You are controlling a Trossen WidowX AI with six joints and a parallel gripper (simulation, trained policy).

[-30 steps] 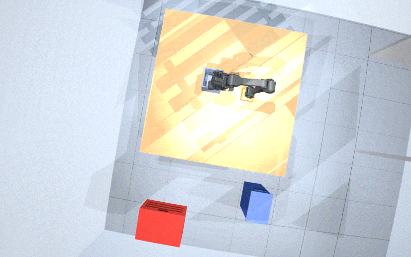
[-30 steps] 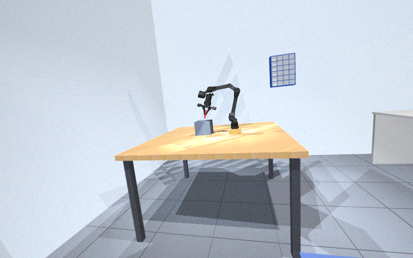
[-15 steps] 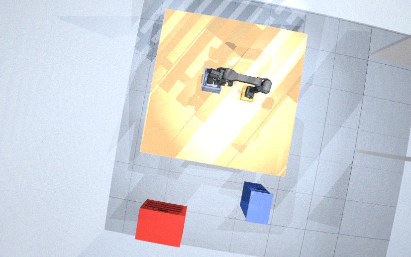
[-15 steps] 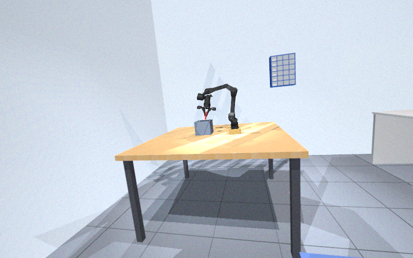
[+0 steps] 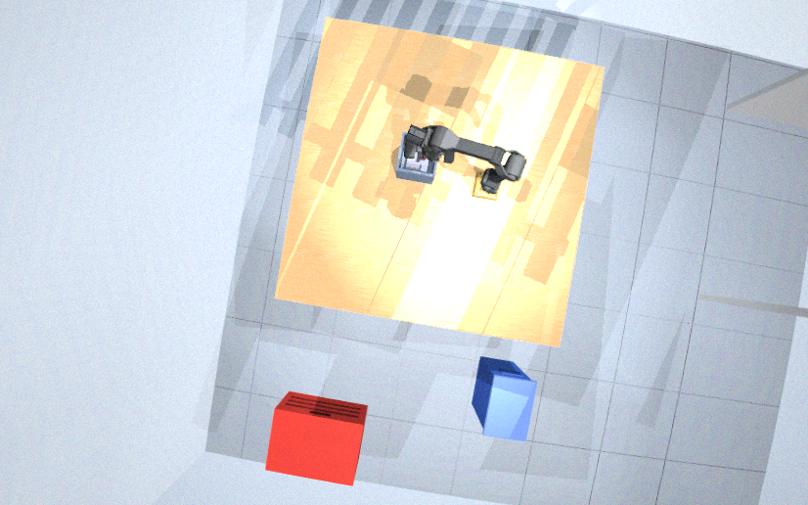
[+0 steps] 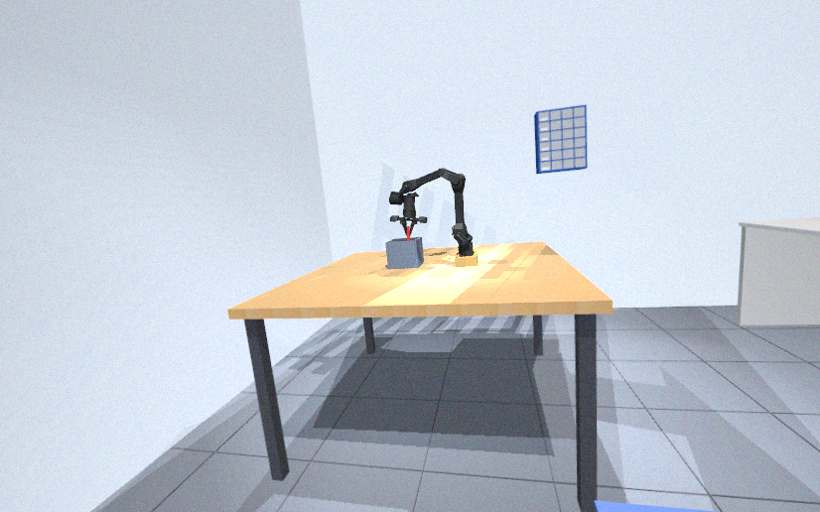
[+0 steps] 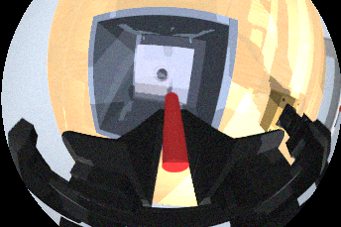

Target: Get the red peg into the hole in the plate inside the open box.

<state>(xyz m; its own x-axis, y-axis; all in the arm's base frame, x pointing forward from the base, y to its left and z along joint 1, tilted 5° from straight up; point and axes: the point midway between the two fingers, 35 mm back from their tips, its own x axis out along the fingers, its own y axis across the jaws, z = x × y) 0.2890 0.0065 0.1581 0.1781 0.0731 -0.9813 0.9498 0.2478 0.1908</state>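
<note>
My gripper [image 6: 408, 230] [image 7: 172, 114] is shut on the red peg [image 6: 408, 235] [image 7: 174, 142] and holds it roughly upright, with its lower end near the rim height of the box. The grey-blue open box [image 5: 414, 178] [image 6: 404, 254] [image 7: 233, 56] stands on the table under the gripper. The pale plate [image 7: 149, 60] lies at the bottom of the box, with a dark round hole [image 7: 162, 73] near its middle. In the wrist view the peg's far tip shows below and slightly right of the hole. In the top view the arm covers part of the box and hides the peg's tip.
The wooden table [image 5: 332, 251] [image 6: 495, 286] carries the box and the arm's yellowish base [image 5: 485, 195] [image 6: 466, 260], which stands to the right of the box. A red cabinet [image 5: 313, 445] and a blue cabinet [image 5: 509, 407] stand on the floor away from the table.
</note>
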